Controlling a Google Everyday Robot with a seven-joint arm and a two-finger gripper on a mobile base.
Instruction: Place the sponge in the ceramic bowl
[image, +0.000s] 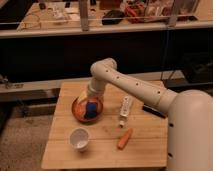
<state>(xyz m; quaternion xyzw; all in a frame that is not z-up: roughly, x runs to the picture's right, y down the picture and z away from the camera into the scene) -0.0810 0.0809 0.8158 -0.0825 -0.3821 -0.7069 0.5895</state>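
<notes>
The orange-brown ceramic bowl (78, 111) sits on the left-middle part of the wooden table (105, 150). A dark-blue sponge (91, 110) lies inside the bowl. My white arm comes in from the right and bends down over the bowl. The gripper (91, 101) hangs directly above the sponge, right at the bowl's opening. Whether it touches the sponge I cannot tell.
A small white cup (80, 138) stands in front of the bowl. An orange carrot (125, 138) lies to the cup's right. A white bottle (125, 110) lies right of the bowl, and a black bar (152, 110) rests further right near the arm.
</notes>
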